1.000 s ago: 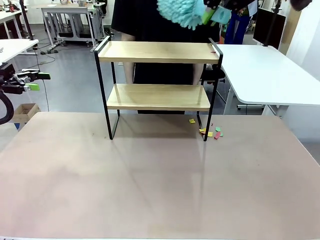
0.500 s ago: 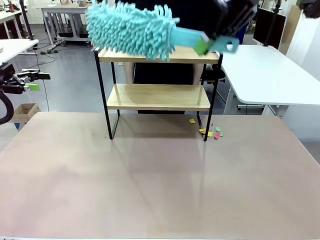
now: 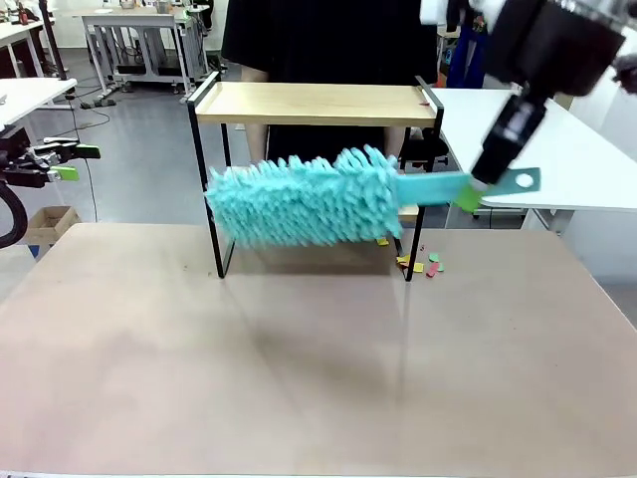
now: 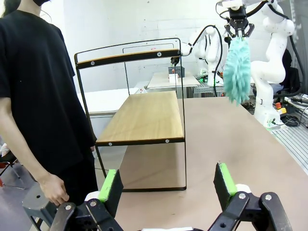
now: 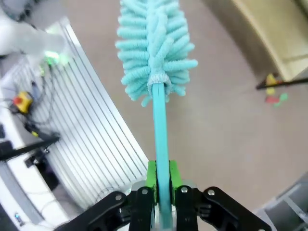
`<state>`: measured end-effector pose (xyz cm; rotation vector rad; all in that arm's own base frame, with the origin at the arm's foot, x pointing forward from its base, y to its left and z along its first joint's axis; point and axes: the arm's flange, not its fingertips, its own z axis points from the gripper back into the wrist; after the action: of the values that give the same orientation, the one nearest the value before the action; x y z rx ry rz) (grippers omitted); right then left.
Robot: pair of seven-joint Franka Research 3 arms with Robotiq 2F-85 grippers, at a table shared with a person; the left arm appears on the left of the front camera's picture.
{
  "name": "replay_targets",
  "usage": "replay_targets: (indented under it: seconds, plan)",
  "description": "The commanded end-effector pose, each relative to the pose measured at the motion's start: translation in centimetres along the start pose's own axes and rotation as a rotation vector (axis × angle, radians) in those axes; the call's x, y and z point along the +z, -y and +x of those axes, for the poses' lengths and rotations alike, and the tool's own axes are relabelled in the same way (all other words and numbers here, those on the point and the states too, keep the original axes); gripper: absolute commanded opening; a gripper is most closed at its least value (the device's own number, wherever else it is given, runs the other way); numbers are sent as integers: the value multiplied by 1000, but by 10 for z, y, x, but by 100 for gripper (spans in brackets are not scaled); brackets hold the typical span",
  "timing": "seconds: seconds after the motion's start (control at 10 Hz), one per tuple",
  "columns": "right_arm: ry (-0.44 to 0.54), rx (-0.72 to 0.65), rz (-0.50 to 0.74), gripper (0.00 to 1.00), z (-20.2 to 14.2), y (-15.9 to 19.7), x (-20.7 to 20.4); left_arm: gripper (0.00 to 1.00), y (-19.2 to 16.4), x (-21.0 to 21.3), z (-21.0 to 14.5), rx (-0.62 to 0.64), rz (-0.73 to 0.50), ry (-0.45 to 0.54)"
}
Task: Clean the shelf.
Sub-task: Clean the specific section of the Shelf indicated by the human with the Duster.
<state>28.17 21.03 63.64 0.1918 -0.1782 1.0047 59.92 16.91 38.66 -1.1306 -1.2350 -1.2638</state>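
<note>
I see the small two-tier shelf (image 3: 314, 103) — two light wooden boards in a thin black metal frame — standing upright on its legs at the far side of the pinkish desk (image 3: 299, 378), both boards level.

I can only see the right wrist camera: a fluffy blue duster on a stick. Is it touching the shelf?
Observer: No. In the left wrist view the duster hangs over the table, with a clear gap to the shelf.
Operator: What's the other arm doing?
Observer: The left gripper is open and empty, off to the left of the table.
Operator: Is anybody there?
Observer: Yes, a person in a black top stands behind the shelf.
</note>
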Motion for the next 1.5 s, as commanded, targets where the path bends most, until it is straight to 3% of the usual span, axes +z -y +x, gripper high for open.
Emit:
replay_targets:
  seconds: [0.0,0.3,0.6,0.9,1.0,1.4]
  plan:
    - [-129,51,-45,13,-35,21,-6,100,1,0,3,-10,-3,-3]
    - [-278,91,10,13,-92,45,-26,100,1,0,3,-10,-3,-3]
    - [-300,96,60,13,-134,70,-44,100,1,0,3,-10,-3,-3]
    - [-217,22,54,13,-132,86,-57,100,1,0,3,-10,-3,-3]
    - [-283,40,90,13,-138,76,-50,100,1,0,3,-10,-3,-3]
    - [-283,40,90,13,-138,76,-50,100,1,0,3,-10,-3,-3]
